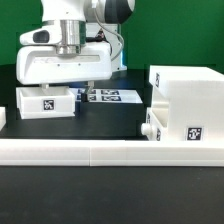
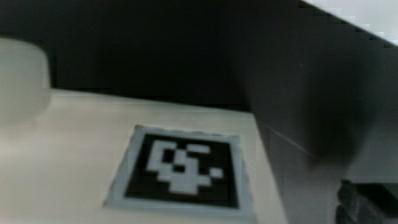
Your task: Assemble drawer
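The small white drawer tray (image 1: 45,101) with a black-and-white tag stands on the dark table at the exterior view's left. My gripper (image 1: 76,88) hangs right over the tray's far side, fingers down below its top edge. In the wrist view the tray's tagged white face (image 2: 178,165) fills the lower left of the picture from very close. One dark fingertip (image 2: 366,200) shows far out at the edge, so the jaws stand wide apart; the other finger is hidden. The large box shell (image 1: 190,98) stands at the right with a second tray (image 1: 154,126) at its front.
The marker board (image 1: 106,97) lies flat on the table between the small tray and the box shell. A long low white border wall (image 1: 100,150) runs across the front of the table.
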